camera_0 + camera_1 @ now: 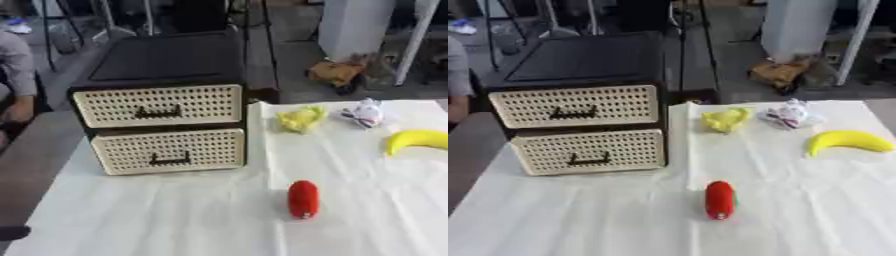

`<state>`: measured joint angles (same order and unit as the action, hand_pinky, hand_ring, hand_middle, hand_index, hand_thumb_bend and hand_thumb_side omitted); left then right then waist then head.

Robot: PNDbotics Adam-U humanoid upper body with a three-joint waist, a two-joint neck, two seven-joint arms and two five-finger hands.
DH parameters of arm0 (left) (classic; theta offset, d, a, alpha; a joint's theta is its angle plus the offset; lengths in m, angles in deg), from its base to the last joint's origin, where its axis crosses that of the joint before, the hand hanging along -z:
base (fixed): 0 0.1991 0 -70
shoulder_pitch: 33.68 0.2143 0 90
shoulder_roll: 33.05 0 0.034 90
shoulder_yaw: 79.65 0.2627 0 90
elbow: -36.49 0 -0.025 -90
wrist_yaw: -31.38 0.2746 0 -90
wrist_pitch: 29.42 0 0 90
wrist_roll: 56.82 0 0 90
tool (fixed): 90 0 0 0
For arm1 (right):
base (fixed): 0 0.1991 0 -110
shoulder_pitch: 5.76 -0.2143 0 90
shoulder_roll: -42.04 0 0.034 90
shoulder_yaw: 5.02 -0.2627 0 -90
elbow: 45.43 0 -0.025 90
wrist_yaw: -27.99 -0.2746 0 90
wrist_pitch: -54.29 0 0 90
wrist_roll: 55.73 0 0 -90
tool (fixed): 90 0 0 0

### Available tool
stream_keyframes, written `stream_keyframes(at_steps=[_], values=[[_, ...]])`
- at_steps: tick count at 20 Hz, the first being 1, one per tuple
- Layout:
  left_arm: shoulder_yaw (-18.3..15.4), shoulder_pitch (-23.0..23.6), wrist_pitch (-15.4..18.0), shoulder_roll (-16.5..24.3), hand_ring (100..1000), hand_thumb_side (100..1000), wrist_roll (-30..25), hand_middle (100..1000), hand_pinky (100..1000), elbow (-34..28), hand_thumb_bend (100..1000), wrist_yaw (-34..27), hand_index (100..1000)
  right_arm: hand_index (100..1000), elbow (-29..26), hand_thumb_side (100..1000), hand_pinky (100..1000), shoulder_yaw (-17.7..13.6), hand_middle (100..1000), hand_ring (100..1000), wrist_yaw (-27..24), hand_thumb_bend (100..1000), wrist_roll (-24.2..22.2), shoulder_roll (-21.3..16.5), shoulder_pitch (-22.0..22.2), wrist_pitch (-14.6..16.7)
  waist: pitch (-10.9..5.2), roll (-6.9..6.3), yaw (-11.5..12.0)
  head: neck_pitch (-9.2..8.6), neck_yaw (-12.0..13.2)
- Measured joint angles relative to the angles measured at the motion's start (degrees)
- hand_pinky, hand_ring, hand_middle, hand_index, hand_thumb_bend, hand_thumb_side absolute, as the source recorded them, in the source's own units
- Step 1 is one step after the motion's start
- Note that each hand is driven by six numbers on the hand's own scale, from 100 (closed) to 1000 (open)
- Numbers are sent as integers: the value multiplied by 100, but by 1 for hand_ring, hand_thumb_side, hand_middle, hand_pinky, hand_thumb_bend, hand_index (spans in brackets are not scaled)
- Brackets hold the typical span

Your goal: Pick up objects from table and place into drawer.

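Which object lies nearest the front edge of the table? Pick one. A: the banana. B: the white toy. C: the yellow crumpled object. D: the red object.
D: the red object lies lowest in view, in front of the banana, yellow crumpled object and white toy.

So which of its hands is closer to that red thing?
Left, seemingly: a dark shape, perhaps the left hand, sits at the lower-left edge, far left of the red object. The right hand shows nowhere.

Even, soft light; the white desk (175,220) reads bright without glare, shadows are faint, and both views are blurred throughout.
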<state>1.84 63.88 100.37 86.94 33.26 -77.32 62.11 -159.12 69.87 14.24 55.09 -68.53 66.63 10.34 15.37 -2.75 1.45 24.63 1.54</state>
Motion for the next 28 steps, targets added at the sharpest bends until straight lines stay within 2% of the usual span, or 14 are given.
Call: stream_keyframes(at_steps=[4, 8, 12, 22, 28], values=[[152, -44, -276, 294, 100, 569, -281, 156, 100, -2, 100, 180, 921, 876, 0, 1000, 634, 32, 755, 782, -5, 100, -21, -1, 0, -20, -20, -28, -4, 44, 45], [300, -252, -504, 528, 100, 528, -619, 140, 100, -3, 100, 75, 954, 875, 0, 1000, 634, 44, 755, 783, -26, 100, -43, -1, 0, -37, -34, -41, -24, 50, 77], [382, -576, -683, 751, 100, 452, -877, 109, 100, -4, 100, -352, 920, 874, 0, 1000, 634, 66, 754, 783, -48, 100, -69, -2, 0, -44, -57, -62, -40, 60, 108], [574, -1370, -1368, 1219, 100, 482, -1474, 100, 100, -5, 100, -1564, 871, 873, 0, 1000, 634, 109, 752, 784, -110, 100, -140, -6, -32, -78, -70, -121, -119, 99, 202], [753, -1962, -1856, 1302, 100, 514, -1995, 100, 100, -6, 100, -2252, 883, 873, 0, 1000, 635, 161, 751, 785, -211, 100, -219, -10, -109, -99, -64, -182, -200, 98, 290]])
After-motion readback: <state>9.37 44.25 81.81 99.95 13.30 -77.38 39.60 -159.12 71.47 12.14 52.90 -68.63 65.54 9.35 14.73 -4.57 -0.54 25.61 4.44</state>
